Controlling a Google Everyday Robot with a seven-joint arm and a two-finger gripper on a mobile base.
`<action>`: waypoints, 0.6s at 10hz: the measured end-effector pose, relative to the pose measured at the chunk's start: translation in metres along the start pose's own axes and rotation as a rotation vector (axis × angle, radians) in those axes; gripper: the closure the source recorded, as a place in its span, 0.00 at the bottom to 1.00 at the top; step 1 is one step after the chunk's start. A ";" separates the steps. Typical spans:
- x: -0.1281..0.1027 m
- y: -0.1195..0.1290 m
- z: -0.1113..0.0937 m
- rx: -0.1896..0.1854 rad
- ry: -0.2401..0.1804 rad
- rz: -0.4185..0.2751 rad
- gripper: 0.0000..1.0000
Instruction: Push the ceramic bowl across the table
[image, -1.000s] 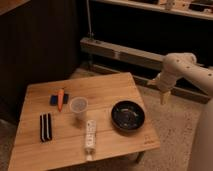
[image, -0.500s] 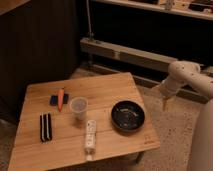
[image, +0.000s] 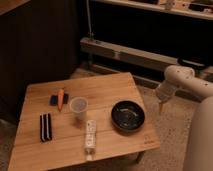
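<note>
The ceramic bowl (image: 128, 116) is glossy black, wide and shallow, with pale glints inside. It sits upright on the right part of the light wooden table (image: 105, 90), near the right edge. My gripper (image: 161, 105) hangs pointing down from the white arm (image: 179, 80), off the table's right edge. It is to the right of the bowl, a little farther back, and not touching it.
A clear plastic cup (image: 78, 106) stands mid-table, left of the bowl. A white stick-shaped object (image: 90, 135) lies near the front edge. An orange object (image: 60, 98) rests by a blue item (image: 53, 100), and a black striped item (image: 45, 126) lies at the left. A dark wall and a metal rail (image: 125, 52) are behind.
The arm has shifted slightly and the gripper has dropped a little lower beside the table's right edge. The bowl and the other objects have not moved.
</note>
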 end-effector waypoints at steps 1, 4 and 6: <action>-0.004 0.000 0.007 -0.002 -0.010 -0.002 0.20; -0.041 -0.008 0.040 -0.010 -0.055 -0.036 0.20; -0.059 -0.011 0.051 -0.015 -0.076 -0.055 0.20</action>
